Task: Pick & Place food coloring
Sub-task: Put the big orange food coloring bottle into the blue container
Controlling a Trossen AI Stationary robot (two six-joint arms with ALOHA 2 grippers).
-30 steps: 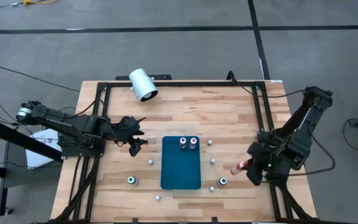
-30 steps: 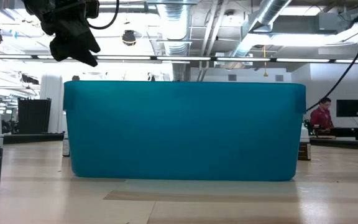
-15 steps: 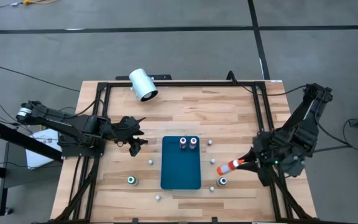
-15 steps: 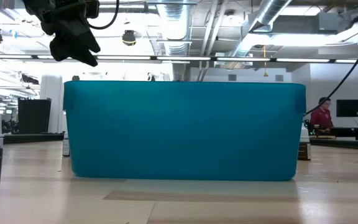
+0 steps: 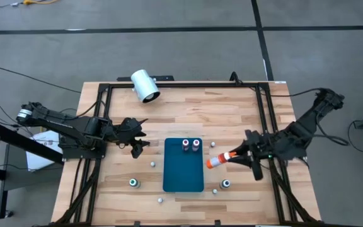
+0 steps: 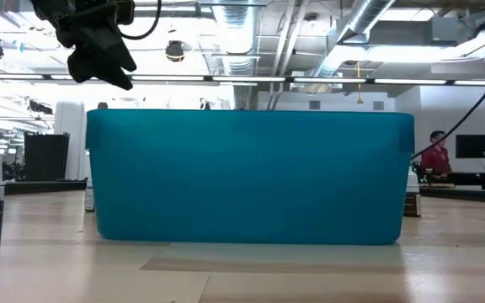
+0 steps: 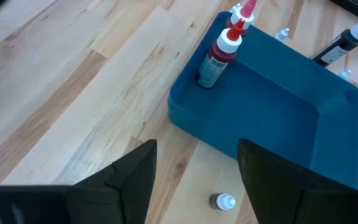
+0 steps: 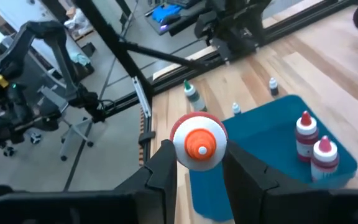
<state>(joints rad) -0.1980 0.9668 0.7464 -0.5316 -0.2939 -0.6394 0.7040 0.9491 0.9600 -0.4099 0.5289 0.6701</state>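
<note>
High view, looking straight down: a wooden table (image 5: pixel 188 113) carried a teal tray (image 5: pixel 183 173) at its centre. 2 red bottles with pale tops (image 5: pixel 190 145) stood upright side by side inside the tray, at its far end. The right gripper (image 5: pixel 232 156) reached in from the right side of the table, its fingers clenched on an orange bottle (image 5: pixel 215 161) that lay nearly level, base toward the tray, just beside the tray's right edge and above the tabletop. In the right wrist view the orange bottle's white and orange tip (image 8: pixel 198 140) sat pinched between that gripper's 2 dark fingers.

A dark-topped bottle (image 5: pixel 225 184) stood on the table near the tray's right front corner, and a green bottle (image 5: pixel 133 183) stood to the tray's left. Several small white caps, one of them (image 5: pixel 152 164) just left of the tray, lay scattered around it.

The left gripper (image 5: pixel 137 135) waited left of the tray, apart from everything; in the left wrist view its fingers (image 7: pixel 129 180) stood spread and empty. A large white cylinder (image 5: pixel 145 86) lay on its side at the table's far edge.

Low view: the tray's teal wall (image 6: pixel 251 177) filled most of the picture, with a person in red (image 6: pixel 434 156) in the room far behind.
</note>
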